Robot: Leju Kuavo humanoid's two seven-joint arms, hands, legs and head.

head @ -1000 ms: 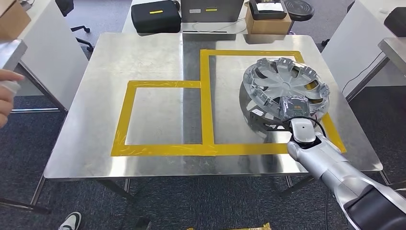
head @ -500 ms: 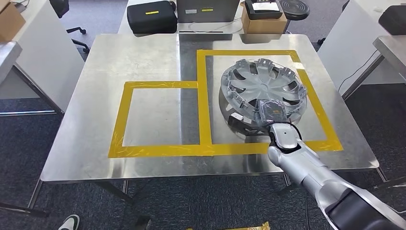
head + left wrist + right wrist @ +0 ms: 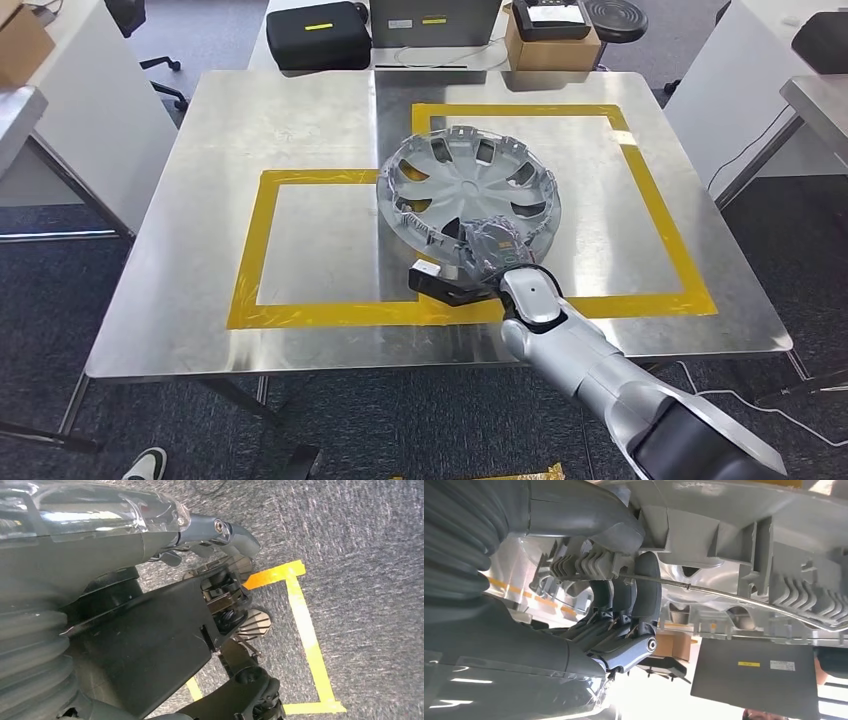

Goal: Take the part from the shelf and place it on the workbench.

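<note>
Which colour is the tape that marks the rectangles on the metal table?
The tape is yellow, on the bare steel table. The head view shows it best.

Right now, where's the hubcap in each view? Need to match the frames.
Head view: the hubcap is above the middle of the steel workbench, the right hand gripping its near rim.
Right wrist view: the hubcap's ribbed grey underside spans the frame, close up.
Left wrist view: not in it.
Shared landmark: the right hand's fingers clamped on the rim.

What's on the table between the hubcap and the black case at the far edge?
Bare metal tabletop in the head view between the hubcap and the black case.
</note>
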